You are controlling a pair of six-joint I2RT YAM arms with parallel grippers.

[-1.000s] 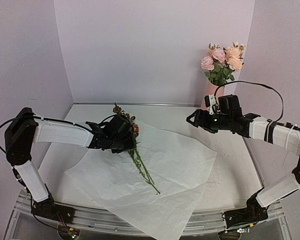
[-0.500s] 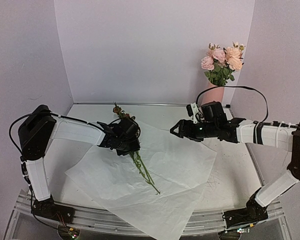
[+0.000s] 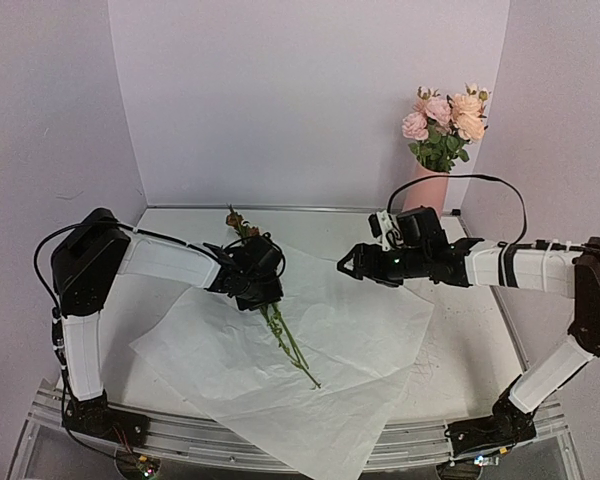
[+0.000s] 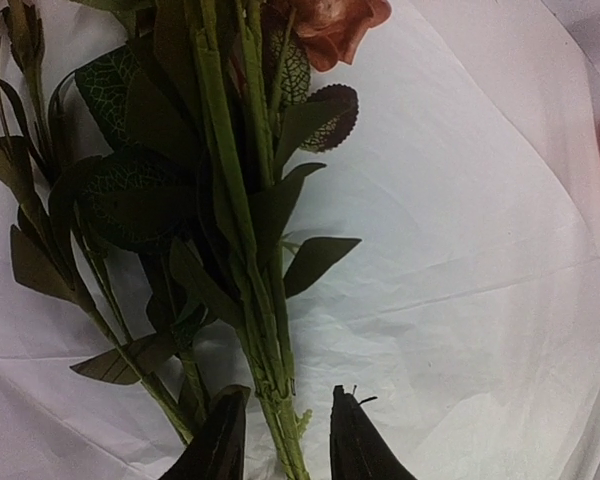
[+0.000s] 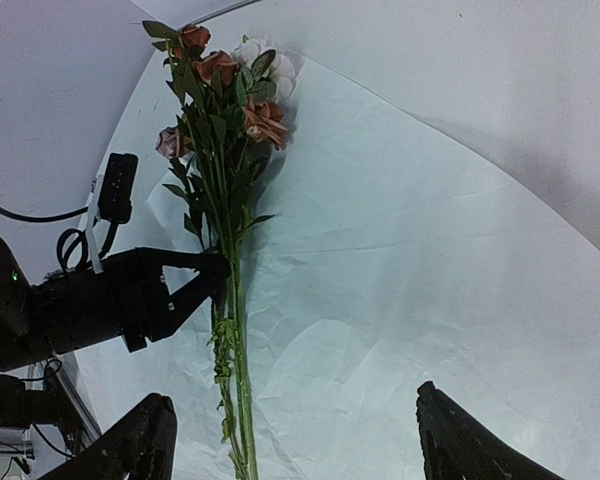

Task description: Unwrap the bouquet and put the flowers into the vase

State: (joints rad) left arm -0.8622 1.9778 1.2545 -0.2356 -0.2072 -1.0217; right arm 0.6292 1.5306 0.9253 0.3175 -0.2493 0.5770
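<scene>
Finding: my left claw (image 4: 287, 395) straddles the flowers (image 5: 223, 150) mid-stem, just below the leaves, jaws narrow; whether they pinch I cannot tell. The flowers lie unwrapped on white paper (image 3: 365, 320), heads toward the back wall. My right claw (image 5: 295, 400) hangs above the paper, jaws spread wide, empty. The vase (image 3: 426, 188) stands back right, well apart, holding pink roses (image 3: 445, 115).

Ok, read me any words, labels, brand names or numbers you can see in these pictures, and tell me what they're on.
None: no readable text in any view.
The white paper, the flowers, the pink vase, the left arm and the right arm show no lettering, numbers or signs.
</scene>
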